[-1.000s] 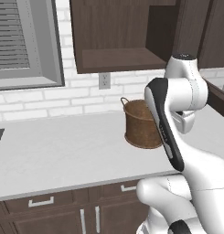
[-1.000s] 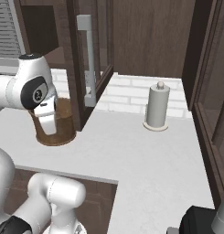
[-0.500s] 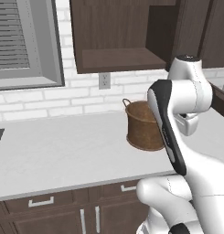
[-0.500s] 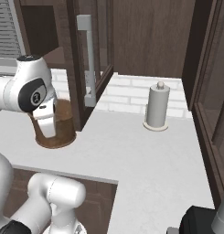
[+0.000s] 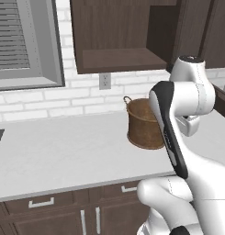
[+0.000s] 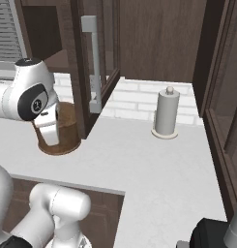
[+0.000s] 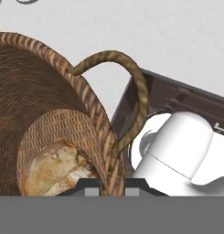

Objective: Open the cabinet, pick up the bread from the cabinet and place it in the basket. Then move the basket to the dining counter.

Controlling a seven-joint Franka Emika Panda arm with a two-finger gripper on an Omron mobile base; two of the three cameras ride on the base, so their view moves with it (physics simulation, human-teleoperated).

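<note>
The claw [image 7: 112, 183] pinches the basket [image 5: 143, 124] wall at its rim, below the loop handle [image 7: 127, 91]. The bread [image 7: 56, 167] lies inside the basket, which sits on the worktop [image 5: 63, 151]. Woven, light, fairly stiff; the rim grip may let it tilt.

Left of the basket [image 5: 143, 124] the worktop [image 5: 63, 151] lies bare as far as the window. Directly right of the basket the open cabinet door [image 6: 93, 63] hangs low, blocking passage; beyond it stands a paper-towel holder [image 6: 166, 113].
</note>
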